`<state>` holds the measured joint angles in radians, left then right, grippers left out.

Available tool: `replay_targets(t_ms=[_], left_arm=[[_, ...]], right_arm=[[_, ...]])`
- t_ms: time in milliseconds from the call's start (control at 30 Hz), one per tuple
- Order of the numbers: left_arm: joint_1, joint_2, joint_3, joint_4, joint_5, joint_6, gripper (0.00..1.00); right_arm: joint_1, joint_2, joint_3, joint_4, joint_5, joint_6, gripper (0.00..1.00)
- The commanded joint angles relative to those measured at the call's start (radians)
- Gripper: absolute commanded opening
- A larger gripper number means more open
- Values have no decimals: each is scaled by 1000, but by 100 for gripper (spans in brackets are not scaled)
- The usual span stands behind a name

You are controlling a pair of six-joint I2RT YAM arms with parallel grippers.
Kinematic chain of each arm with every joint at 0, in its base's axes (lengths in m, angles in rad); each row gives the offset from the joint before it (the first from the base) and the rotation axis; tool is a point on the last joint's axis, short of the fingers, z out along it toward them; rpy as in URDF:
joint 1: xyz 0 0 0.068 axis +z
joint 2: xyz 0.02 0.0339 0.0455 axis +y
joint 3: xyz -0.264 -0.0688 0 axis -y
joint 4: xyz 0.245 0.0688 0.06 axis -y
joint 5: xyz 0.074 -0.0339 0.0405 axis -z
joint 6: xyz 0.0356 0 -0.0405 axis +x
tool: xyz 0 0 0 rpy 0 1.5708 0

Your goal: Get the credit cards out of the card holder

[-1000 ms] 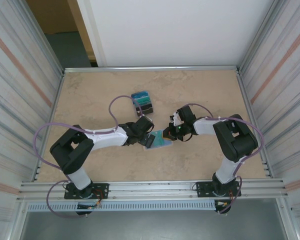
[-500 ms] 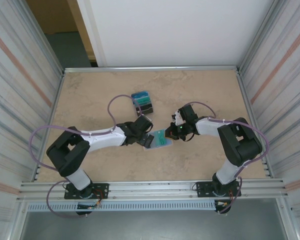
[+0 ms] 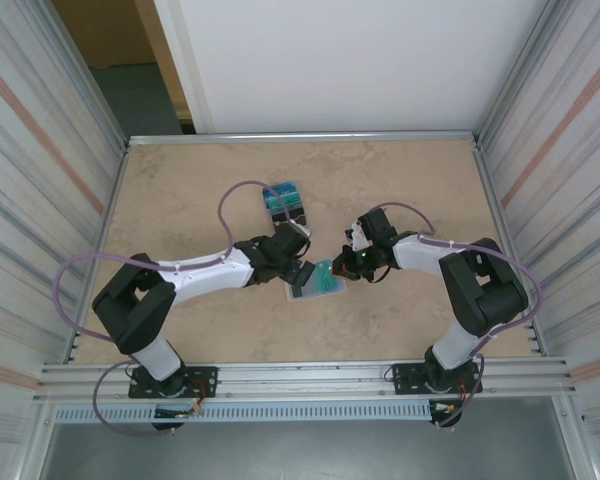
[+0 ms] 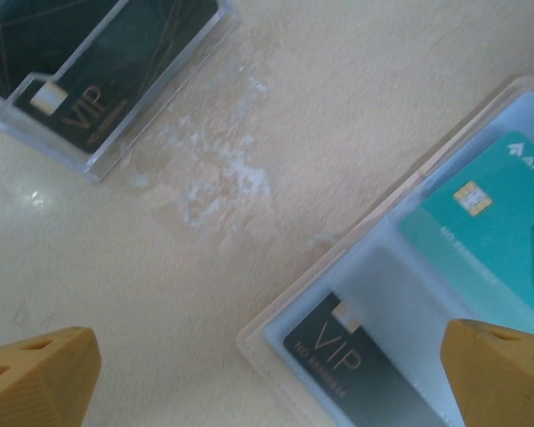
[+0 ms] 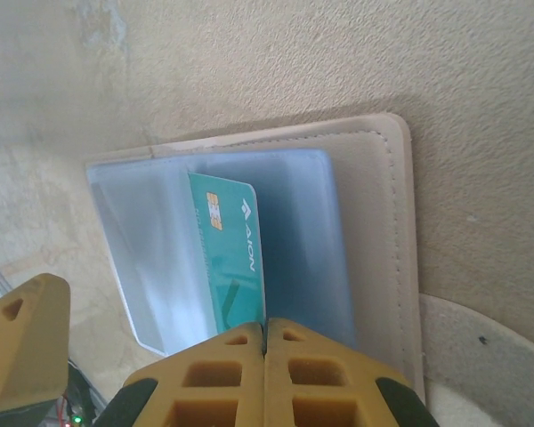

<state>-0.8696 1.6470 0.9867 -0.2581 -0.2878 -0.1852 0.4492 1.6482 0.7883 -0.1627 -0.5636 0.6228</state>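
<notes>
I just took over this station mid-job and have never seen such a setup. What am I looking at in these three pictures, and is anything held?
Two robot arms, left arm and right arm, are bolted at the near edge of a table; each ends in two yellow fingers. The wide picture comes from a camera above and behind them. The other two come from a camera on each wrist, looking past that arm's fingers. On the table lies an open tan card holder with a teal card and a black card in it. Farther back is a clear sleeve with a second black card. The left fingers are open above the holder's edge, holding nothing. The right fingers are shut, tips at the teal card's end; whether they pinch it is unclear.
</notes>
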Motion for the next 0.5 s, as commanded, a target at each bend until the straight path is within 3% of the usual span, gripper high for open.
replay_targets(t_ms=[0, 467], left_arm=[[-19, 48, 44, 5, 3, 31, 99], [-39, 164, 95, -15, -29, 63, 99]], right_arm=[[-6, -30, 23, -62, 40, -27, 0], [-6, -45, 31, -76, 26, -30, 3]])
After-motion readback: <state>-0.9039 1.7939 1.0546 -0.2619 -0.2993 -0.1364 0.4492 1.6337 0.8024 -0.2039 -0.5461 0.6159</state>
